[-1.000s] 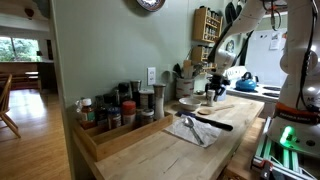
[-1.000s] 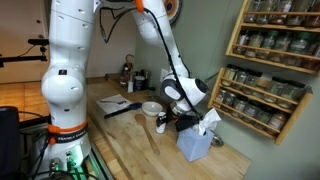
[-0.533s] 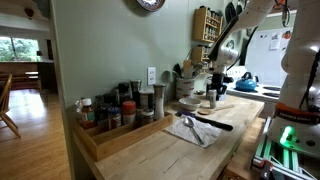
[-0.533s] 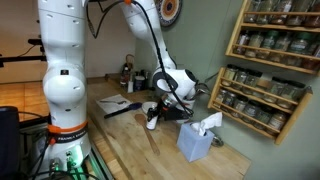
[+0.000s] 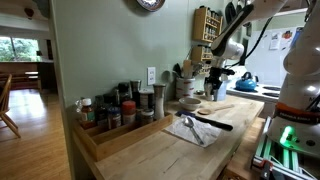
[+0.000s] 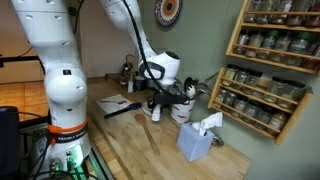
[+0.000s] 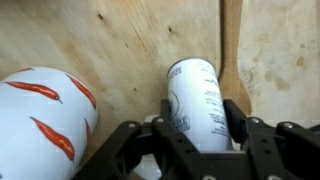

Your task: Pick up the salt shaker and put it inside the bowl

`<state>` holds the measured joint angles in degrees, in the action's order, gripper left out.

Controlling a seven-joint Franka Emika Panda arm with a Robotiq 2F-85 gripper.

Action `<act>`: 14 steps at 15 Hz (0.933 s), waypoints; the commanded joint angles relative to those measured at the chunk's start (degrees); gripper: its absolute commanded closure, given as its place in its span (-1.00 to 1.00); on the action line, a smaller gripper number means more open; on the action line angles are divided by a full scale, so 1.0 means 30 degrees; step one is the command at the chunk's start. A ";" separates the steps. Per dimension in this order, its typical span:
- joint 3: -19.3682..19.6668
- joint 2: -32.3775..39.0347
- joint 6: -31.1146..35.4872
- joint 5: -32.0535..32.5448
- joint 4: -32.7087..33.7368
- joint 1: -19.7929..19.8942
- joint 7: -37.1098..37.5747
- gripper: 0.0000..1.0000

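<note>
Overhead, the arm (image 6: 133, 30) curves downward; its hand (image 7: 190, 122) faces the counter (image 7: 120, 50), clamped on the salt shaker (image 7: 195, 90).

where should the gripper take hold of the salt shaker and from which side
Around the printed cylindrical body of the salt shaker, one finger on each curved side, coming in along its long axis. The gripper is shut on it that way, near one end.

A tissue box (image 6: 197, 140) stands on the wooden counter (image 6: 125, 160) near a wall spice rack (image 6: 268, 60).
</note>
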<state>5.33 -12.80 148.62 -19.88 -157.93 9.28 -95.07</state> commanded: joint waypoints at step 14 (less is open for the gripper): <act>-0.3302 -0.3894 -0.5684 1.4198 0.0005 -0.1772 1.8131 0.41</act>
<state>-3.59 -21.80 135.60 18.57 -157.05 6.77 -46.47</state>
